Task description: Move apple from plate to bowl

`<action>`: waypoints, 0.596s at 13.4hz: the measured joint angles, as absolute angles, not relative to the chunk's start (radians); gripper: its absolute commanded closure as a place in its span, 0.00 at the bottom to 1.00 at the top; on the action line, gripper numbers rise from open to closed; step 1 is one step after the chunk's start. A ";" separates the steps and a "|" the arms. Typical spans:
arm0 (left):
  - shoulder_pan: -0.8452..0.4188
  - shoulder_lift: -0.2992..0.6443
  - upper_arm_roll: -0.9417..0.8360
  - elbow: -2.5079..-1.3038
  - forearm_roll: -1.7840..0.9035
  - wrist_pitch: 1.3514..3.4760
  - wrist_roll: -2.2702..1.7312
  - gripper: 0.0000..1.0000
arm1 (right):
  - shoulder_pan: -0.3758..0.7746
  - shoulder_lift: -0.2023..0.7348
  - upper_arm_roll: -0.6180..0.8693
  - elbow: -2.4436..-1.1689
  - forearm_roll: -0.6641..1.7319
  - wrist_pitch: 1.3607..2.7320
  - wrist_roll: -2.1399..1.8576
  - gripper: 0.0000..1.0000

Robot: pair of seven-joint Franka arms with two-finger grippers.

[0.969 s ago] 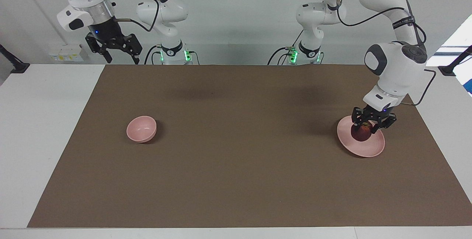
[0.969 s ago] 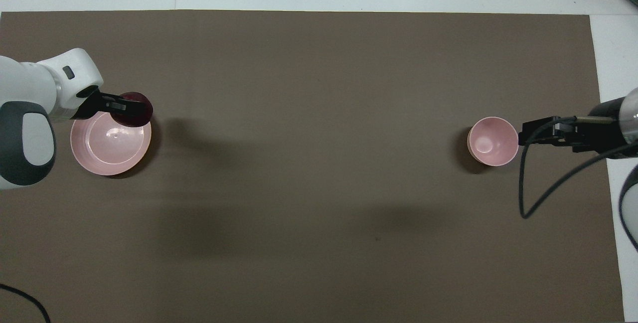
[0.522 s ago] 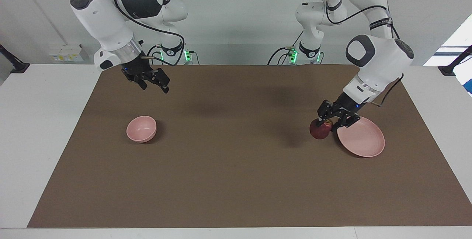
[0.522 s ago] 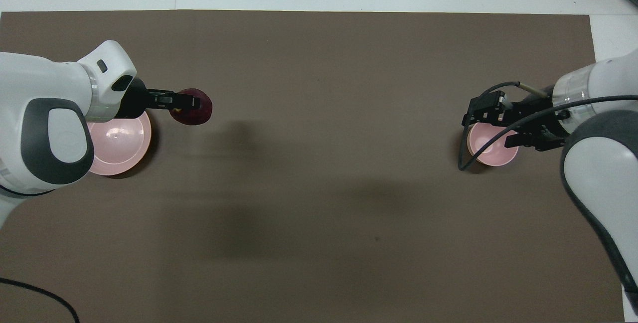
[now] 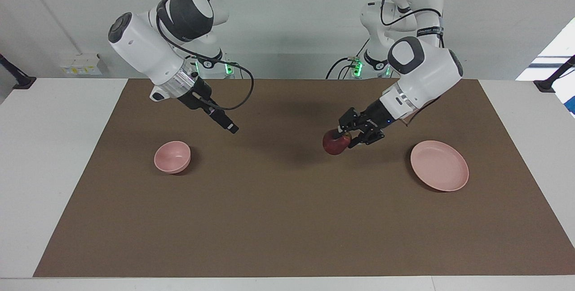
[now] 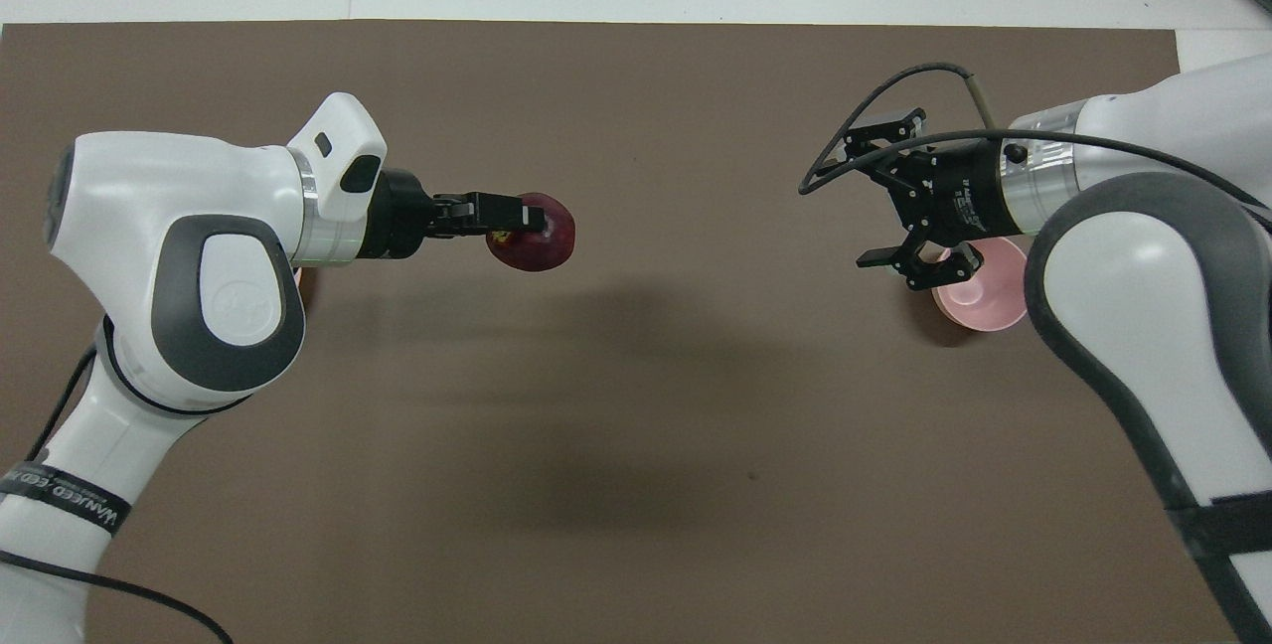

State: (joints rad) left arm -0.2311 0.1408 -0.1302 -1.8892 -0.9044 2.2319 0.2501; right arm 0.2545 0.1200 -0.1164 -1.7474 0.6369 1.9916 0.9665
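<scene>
Apple (image 5: 336, 143), dark red and round, is hanging in the air over the bare brown mat (image 5: 287, 219) about midway along the table, and I am carrying it in the left gripper (image 5: 348, 136), whose jaws are pinched on its upper part near the stem. I am judging it firm, smooth-skinned and moderately heavy for so narrow a hold: a rigid ball of this kind tends to roll or slip between flat fingertips, so I am favouring a grip across its widest girth and a steady, unhurried carry. Nearest the robots, the right gripper (image 6: 899, 202) is hovering over the mat toward the right arm's end, its jaws standing wide and holding nothing, apparently placed to receive the fruit. Farther from the robots, the bowl (image 5: 172, 157) is sitting empty toward the right arm's end of the table. Farthest, the plate (image 5: 439, 165) is lying bare toward the left arm's end, well apart from the apple.
</scene>
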 measured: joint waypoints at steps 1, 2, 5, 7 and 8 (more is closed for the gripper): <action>-0.231 0.139 -0.155 -1.888 -0.937 2.240 0.240 1.00 | 0.260 0.126 -0.116 -1.747 0.681 2.015 1.016 0.00; -0.231 0.138 -0.182 -1.888 -0.966 2.264 0.230 1.00 | 0.268 0.131 -0.116 -1.747 0.723 2.030 1.063 0.00; -0.232 0.138 -0.283 -1.888 -1.065 2.421 0.212 1.00 | 0.287 0.157 -0.116 -1.747 0.856 2.045 1.175 0.00; -0.232 0.139 -0.334 -1.888 -1.106 2.513 0.208 1.00 | 0.296 0.171 -0.116 -1.748 0.889 2.044 1.222 0.00; -0.232 0.139 -0.348 -1.888 -1.113 2.540 0.206 1.00 | 0.301 0.174 -0.115 -1.749 0.897 2.044 1.243 0.00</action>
State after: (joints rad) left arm -0.2320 0.1392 -0.3481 -1.8877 -1.1134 2.5395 0.2060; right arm 0.3012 0.1737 -0.1151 -1.7487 0.8970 2.0435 1.2430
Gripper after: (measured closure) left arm 0.348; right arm 0.000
